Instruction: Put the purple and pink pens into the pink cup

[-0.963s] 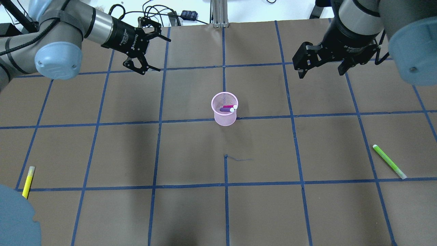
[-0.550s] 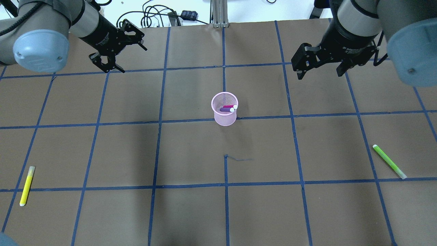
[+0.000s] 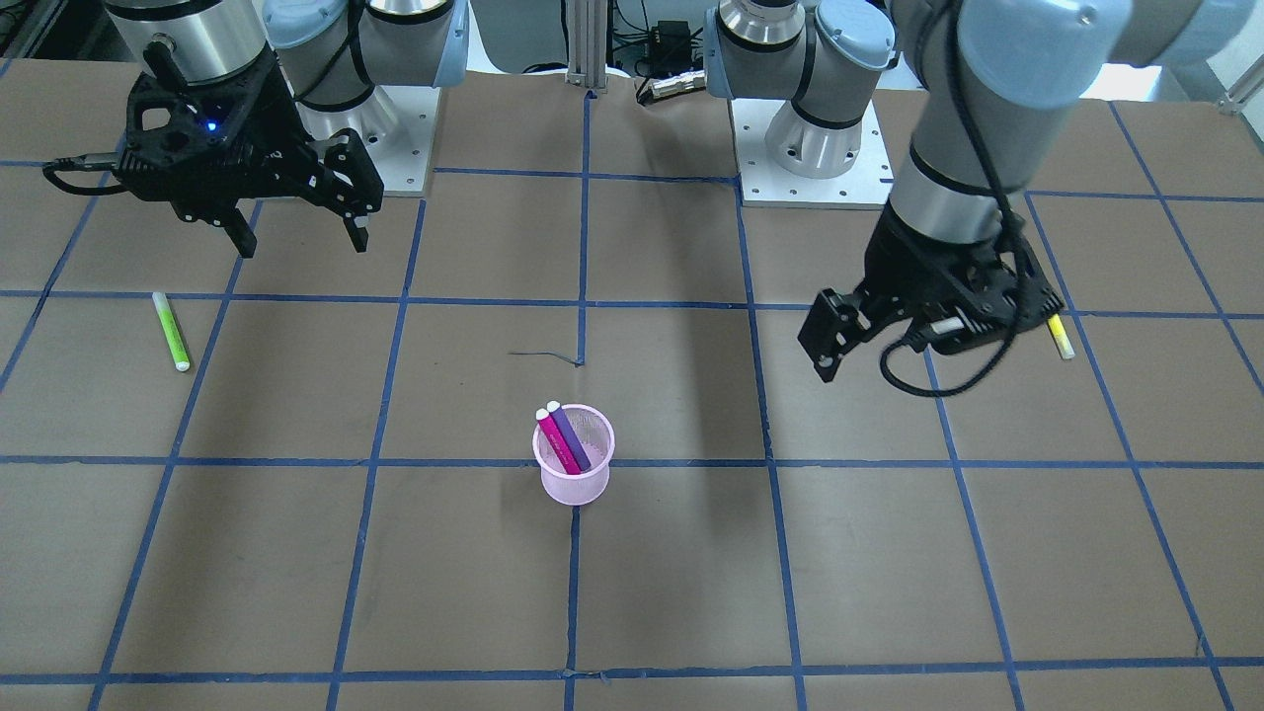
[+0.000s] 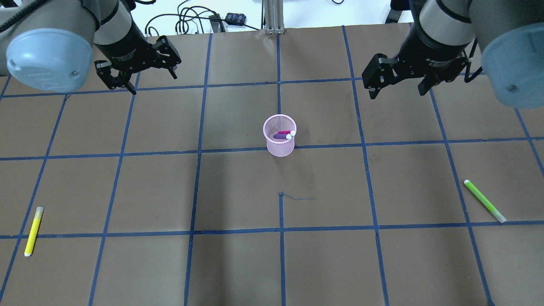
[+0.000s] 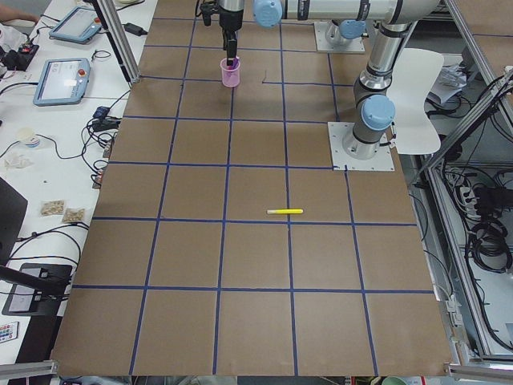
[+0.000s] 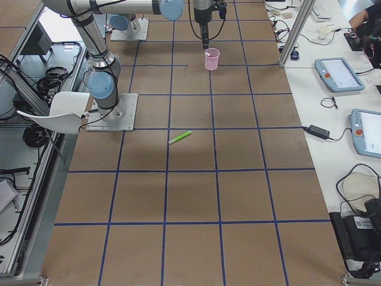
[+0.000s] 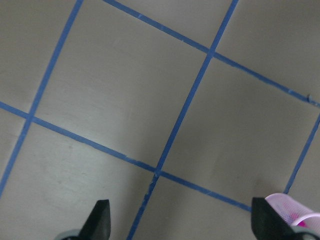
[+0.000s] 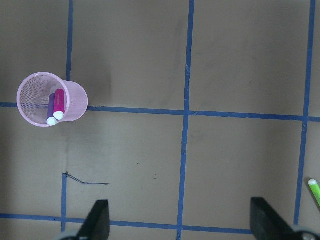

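Note:
The pink mesh cup (image 4: 279,146) stands upright at the table's middle. A purple pen (image 4: 279,137) and a pink pen (image 4: 284,132) lean inside it, white caps up; the front view shows the pink pen (image 3: 551,439) and purple pen (image 3: 570,439) side by side. My left gripper (image 4: 154,84) is open and empty, high over the far left, well away from the cup. My right gripper (image 4: 398,92) is open and empty over the far right. The right wrist view shows the cup (image 8: 75,97) with both pens in it, off to the left.
A yellow highlighter (image 4: 33,231) lies near the front left edge. A green highlighter (image 4: 484,201) lies at the right. Both arm bases (image 3: 375,148) stand at the table's near edge. Cables (image 4: 191,21) lie beyond the far edge.
My left gripper has swung left, away from the cup, and turned. The right gripper has barely moved. The cup and both pens stay as they were.

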Controlling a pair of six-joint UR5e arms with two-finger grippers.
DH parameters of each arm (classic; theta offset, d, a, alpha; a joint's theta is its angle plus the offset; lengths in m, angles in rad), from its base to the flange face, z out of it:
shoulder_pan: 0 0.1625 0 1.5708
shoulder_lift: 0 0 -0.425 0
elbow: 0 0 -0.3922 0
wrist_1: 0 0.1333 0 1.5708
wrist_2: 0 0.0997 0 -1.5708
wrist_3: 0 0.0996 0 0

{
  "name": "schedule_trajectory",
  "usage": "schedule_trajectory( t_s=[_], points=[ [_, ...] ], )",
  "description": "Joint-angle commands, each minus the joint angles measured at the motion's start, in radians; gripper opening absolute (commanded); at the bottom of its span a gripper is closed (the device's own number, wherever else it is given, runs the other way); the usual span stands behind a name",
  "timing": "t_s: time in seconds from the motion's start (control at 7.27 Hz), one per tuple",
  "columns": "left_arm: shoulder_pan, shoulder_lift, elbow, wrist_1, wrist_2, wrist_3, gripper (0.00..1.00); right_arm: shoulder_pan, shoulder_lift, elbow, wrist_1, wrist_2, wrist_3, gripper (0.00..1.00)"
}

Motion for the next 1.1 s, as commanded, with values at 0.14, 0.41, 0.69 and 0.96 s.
schedule_trajectory(
  t_s=[0.14,0.41,0.69,0.96],
  points=[
    [0.095,0.053,0.073,-0.216,-0.12,0.246,1.0,0.0,0.0,0.0,-0.001,0.0,0.0,1.0],
    [0.112,0.039,0.059,-0.213,-0.12,0.264,1.0,0.0,0.0,0.0,-0.001,0.0,0.0,1.0],
    [0.077,0.048,0.056,-0.171,-0.13,0.237,1.0,0.0,0.0,0.0,-0.001,0.0,0.0,1.0],
    [0.083,0.05,0.067,-0.18,-0.091,0.278,1.0,0.0,0.0,0.0,-0.001,0.0,0.0,1.0]
  ],
)
